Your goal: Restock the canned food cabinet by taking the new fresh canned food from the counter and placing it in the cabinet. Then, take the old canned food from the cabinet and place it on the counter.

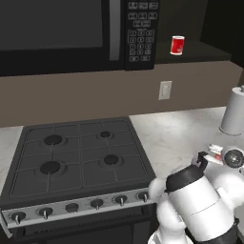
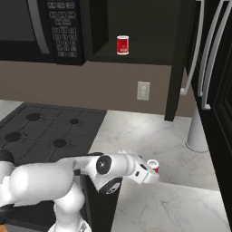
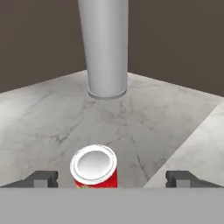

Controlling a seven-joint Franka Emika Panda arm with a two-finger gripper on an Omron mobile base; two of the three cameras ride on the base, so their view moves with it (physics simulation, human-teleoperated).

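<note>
Wide-spread claw (image 3: 112, 179) straddles the new fresh canned food (image 3: 94, 167), upright on the counter (image 3: 52, 127), untouched.

Fingers (image 3: 46, 178) clear of can (image 3: 94, 167); grey cylinder (image 3: 105, 48) stands beyond

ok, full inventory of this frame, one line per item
new fresh canned food: 1, plain red, pale top, upright on the counter between the open fingertips
old canned food: 1, red with cream label, on the cabinet shelf
cabinet: 1, dark brown-black, right of the microwave
counter: 1, grey-white marbled, right of the stove
microwave: 1, black with keypad, above the stove
gas stovetop: 1, black, four burners, knobs in front
wall outlet: 1, pale, on the backsplash
pale cylinder: 1, grey-white, upright behind the can
gripper: 1, dark fingertips, open, either side of the can
</note>
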